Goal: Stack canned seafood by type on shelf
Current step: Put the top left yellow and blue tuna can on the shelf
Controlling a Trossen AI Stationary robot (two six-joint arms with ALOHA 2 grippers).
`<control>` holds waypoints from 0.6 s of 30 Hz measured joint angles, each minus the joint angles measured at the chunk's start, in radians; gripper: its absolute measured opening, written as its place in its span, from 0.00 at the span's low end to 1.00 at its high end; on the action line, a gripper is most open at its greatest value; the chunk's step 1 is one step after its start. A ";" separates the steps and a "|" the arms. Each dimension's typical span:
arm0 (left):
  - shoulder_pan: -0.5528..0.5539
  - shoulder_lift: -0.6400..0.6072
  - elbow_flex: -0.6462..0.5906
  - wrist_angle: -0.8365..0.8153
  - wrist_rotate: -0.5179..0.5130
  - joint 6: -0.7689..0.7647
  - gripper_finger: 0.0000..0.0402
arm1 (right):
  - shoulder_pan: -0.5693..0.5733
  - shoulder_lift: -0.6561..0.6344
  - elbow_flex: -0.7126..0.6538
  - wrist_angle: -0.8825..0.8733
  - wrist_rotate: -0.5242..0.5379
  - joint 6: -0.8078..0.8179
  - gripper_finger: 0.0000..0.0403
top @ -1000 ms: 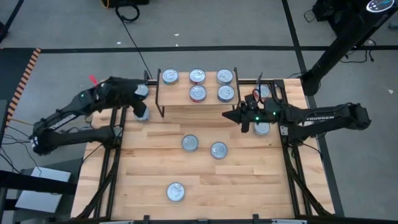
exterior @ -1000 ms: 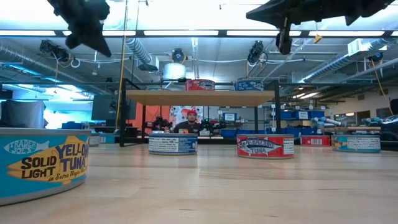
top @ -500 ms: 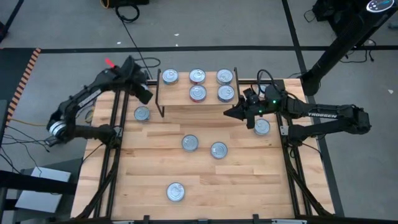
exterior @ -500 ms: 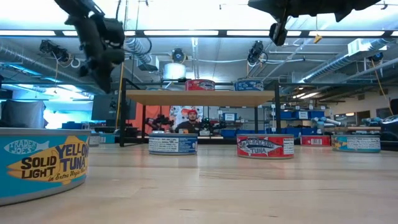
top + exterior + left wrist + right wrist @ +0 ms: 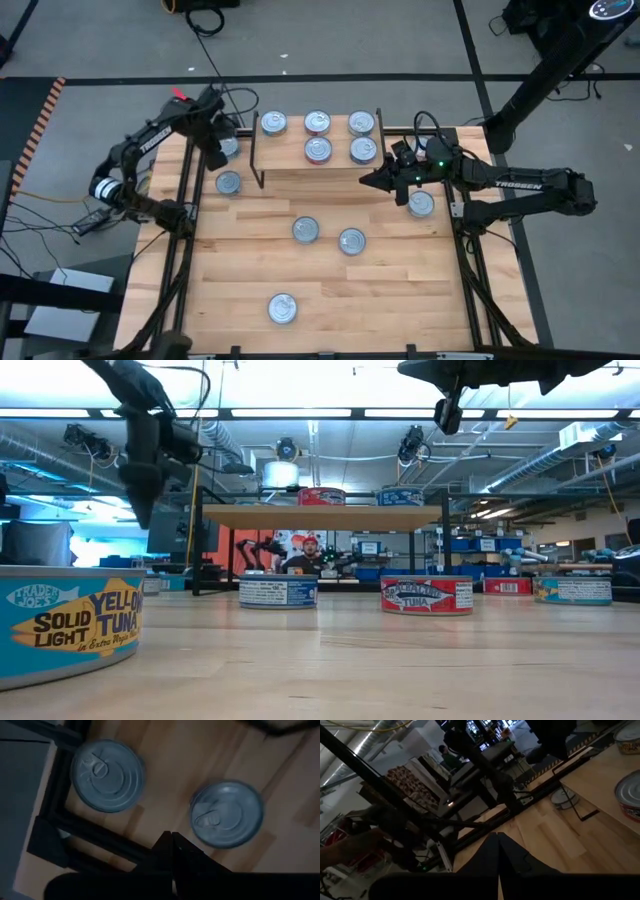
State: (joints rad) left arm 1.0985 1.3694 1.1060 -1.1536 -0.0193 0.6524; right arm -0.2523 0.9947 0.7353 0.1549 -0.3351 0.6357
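Observation:
The shelf [image 5: 290, 152] stands at the table's far middle, with several silver-topped cans [image 5: 317, 122] on its plank. More canned seafood lies loose on the table: two cans [image 5: 228, 183] [image 5: 231, 147] by the far left edge and three [image 5: 305, 230] [image 5: 351, 241] [image 5: 283, 308] in the middle and near side. My left gripper [image 5: 216, 156] is shut, points down and hovers above the two far-left cans [image 5: 107, 775] [image 5: 227, 812], touching neither. My right gripper [image 5: 367, 181] is shut and empty, held level in the air off the shelf's right end.
Another can [image 5: 421, 204] lies under my right arm near the table's right edge. The shelf's black legs [image 5: 256, 160] stand close to my left gripper. In the low view a blue tuna can [image 5: 65, 622] sits near the front. Bare wood lies at the near left and right.
My left arm has swung toward the table's far left corner. Its gripper has come down, rolled about and tipped until it points straight down beside the far-left cans, staying shut. My right gripper has risen a little and turned slightly. No can has moved.

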 joint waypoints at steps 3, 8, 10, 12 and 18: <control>0.000 0.033 -0.011 0.036 -0.014 0.022 0.00 | 0.000 0.000 0.000 0.000 0.000 0.001 0.01; 0.000 0.099 -0.013 0.100 -0.034 0.020 0.01 | 0.000 0.000 0.000 0.000 0.000 0.016 0.01; 0.000 0.125 -0.013 0.112 -0.065 0.019 0.03 | 0.000 0.000 0.000 0.000 0.000 0.021 0.01; 0.000 0.145 -0.013 0.104 -0.065 0.018 0.06 | 0.000 0.000 0.000 0.000 0.000 0.026 0.01; -0.012 0.180 -0.014 0.118 -0.066 0.018 0.17 | 0.000 0.000 0.001 0.000 -0.013 0.043 0.01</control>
State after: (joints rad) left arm 1.0866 1.5499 1.0924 -1.0357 -0.0851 0.6704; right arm -0.2523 0.9947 0.7361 0.1551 -0.3482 0.6788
